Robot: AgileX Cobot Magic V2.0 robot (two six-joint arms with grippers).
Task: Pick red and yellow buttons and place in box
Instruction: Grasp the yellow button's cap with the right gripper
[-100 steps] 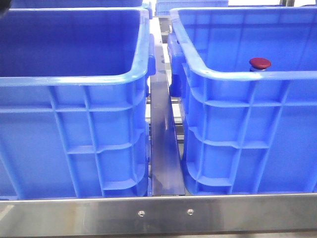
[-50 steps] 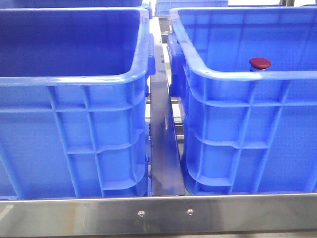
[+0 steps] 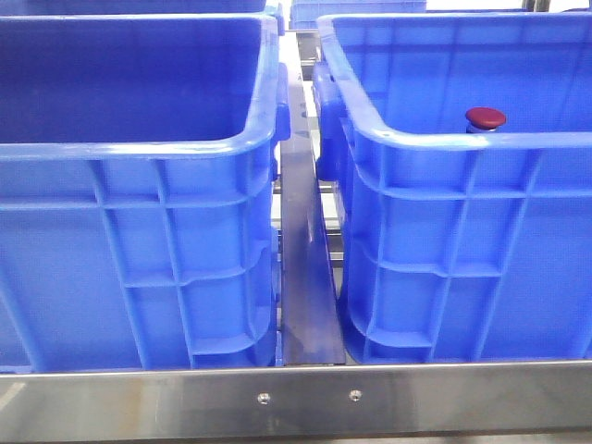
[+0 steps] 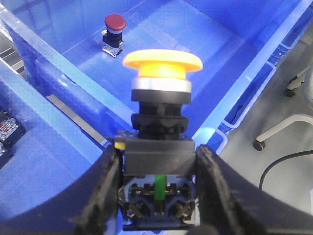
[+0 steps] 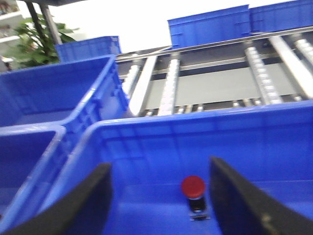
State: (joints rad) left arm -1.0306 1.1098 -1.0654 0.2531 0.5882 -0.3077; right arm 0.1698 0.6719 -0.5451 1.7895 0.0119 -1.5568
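Note:
My left gripper (image 4: pixel 156 171) is shut on the black base of the yellow button (image 4: pixel 162 61), its yellow-orange cap pointing away from the wrist, held above the blue box (image 4: pixel 234 63). The red button (image 4: pixel 115 22) stands upright on that box's floor, beyond the yellow one. It also shows in the front view (image 3: pixel 486 117), just above the right box's near rim (image 3: pixel 444 141). My right gripper (image 5: pixel 161 196) is open outside this box, facing it, and the red button (image 5: pixel 193 186) stands a little ahead. Neither gripper shows in the front view.
A second blue crate (image 3: pixel 139 148) stands to the left, with a metal divider (image 3: pixel 305 277) between the two and a steel rail (image 3: pixel 305 398) along the front. A roller conveyor (image 5: pixel 210 83) and more blue crates (image 5: pixel 210 24) lie behind. Dark parts (image 4: pixel 7 129) lie in the neighbouring crate.

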